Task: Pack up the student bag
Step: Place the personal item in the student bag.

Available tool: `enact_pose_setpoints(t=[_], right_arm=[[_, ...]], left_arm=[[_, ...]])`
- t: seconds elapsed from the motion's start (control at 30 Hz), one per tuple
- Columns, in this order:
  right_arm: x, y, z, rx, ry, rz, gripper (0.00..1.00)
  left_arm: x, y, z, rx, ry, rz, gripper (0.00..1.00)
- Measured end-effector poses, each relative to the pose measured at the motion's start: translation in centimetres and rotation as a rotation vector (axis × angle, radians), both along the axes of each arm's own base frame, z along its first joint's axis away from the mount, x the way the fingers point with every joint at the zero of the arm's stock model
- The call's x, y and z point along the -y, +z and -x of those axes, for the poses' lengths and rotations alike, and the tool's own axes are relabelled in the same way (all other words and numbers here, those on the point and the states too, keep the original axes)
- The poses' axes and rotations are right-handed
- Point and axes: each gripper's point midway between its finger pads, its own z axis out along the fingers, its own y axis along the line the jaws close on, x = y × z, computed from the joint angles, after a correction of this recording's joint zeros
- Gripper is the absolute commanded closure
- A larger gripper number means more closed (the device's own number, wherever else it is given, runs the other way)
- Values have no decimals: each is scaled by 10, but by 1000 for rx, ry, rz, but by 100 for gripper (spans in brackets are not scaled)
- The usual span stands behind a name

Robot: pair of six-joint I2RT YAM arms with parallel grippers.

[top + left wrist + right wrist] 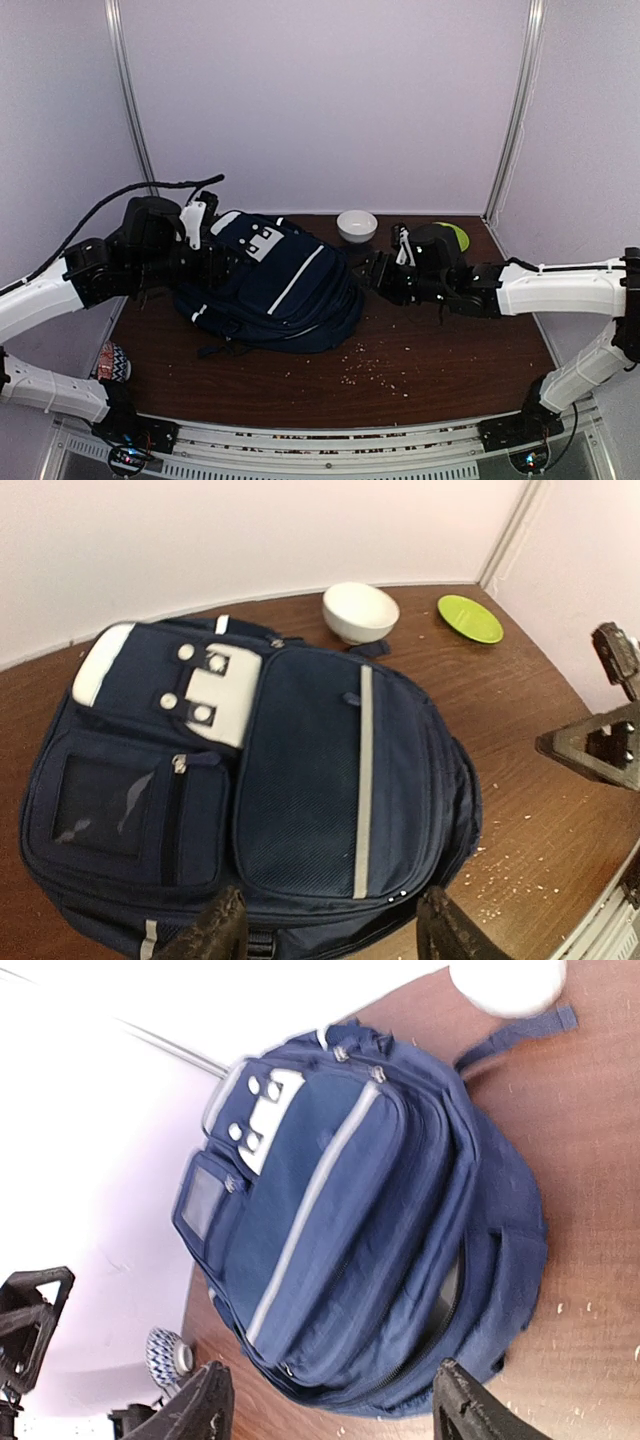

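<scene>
Arms were pictured flanking the student bag (270, 285), which was laid flat, front pockets up, near the middle of the table (470, 360). The left gripper (332, 905) was seen spread wide over the bag's edge, with nothing held. The right gripper (332, 1370) was likewise parted and empty on the opposite side. A white bowl (357, 225) and a green plate (457, 235) were set behind the bag, and crumbs (375, 372) were scattered in front.

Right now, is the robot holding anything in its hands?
No, nothing is held. The left gripper and the right gripper are both open with nothing in their jaws, and the bag lies free between them.
</scene>
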Motion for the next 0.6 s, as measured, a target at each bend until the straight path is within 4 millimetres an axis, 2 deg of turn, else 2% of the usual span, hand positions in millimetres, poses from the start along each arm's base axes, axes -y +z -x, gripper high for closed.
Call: enact_pose_setpoints(t=[0.23,0.43,0.5,0.6], right_arm=[[-33,-56,33,-104,65,68,34],[-35,-99,30,-192,10,106,36],[-33,-112,26,-218,-11,119,43],[-34,-126,18,-245,-32,123,67]], left_arm=[[-61,-84,-3,-181,240,1,2],[-96,-112,-8,-271,409,159,2],[-100,-122,-8,-301,444,212,2],[-99,-136,-5,-351,467,271,2]])
